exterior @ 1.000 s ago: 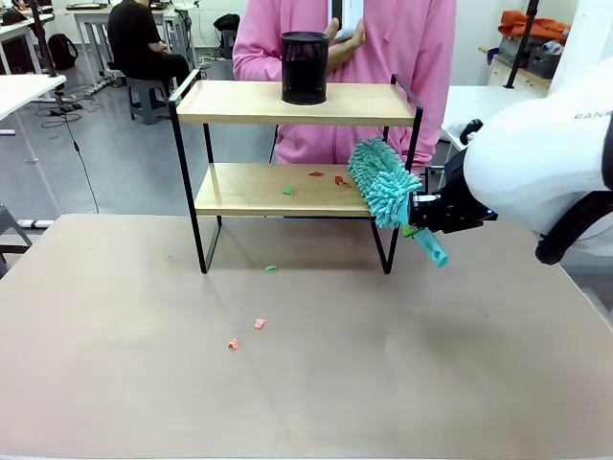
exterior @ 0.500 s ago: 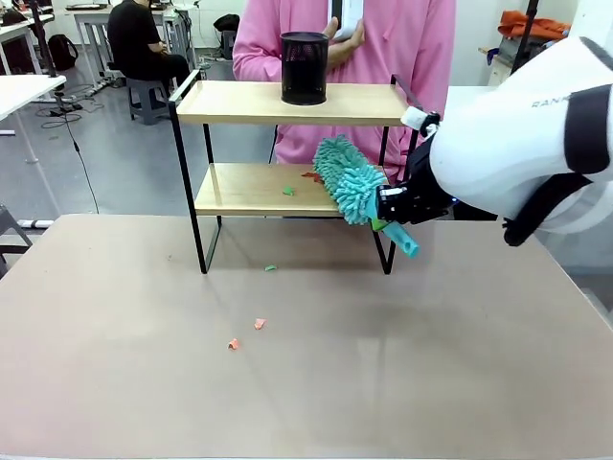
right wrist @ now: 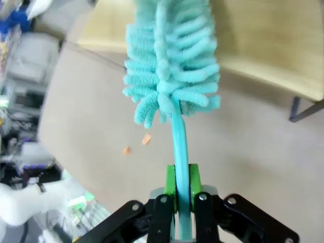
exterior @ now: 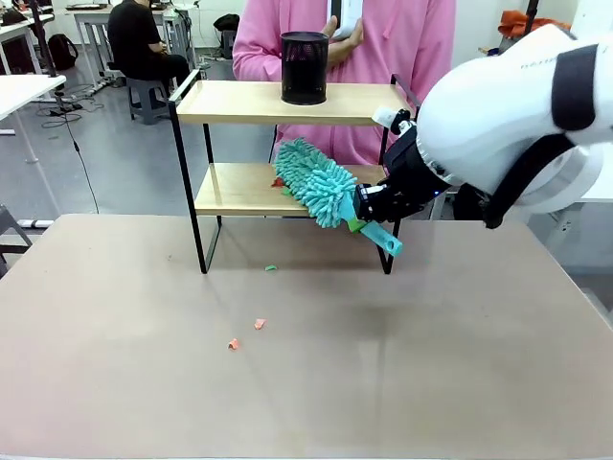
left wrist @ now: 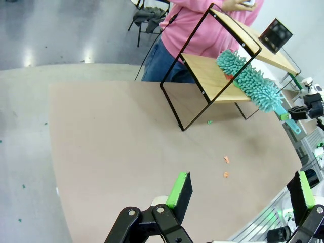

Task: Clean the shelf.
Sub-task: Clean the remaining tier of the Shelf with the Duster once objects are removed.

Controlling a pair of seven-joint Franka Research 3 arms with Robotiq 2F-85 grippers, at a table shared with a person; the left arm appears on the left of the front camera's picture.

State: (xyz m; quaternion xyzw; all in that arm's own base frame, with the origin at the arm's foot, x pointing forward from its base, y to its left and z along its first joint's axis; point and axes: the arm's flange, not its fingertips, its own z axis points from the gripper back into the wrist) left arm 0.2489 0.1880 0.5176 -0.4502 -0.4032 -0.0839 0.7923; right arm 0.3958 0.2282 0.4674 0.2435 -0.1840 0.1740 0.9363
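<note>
**Duster at the shelf's lower board**

The shelf (exterior: 287, 103) is being kept at the middle of the table's (exterior: 460, 383) far edge, in front of a person in pink. A teal duster (exterior: 311, 182) is being clamped by its handle in the right gripper (right wrist: 182, 188), with its fluffy head laid across the lower board's front edge beside small scraps (exterior: 285, 191). A black mesh cup (exterior: 305, 67) is being carried on the top board. The left gripper (left wrist: 240, 190) is being held spread wide and empty above the table, well apart from the shelf.
</note>
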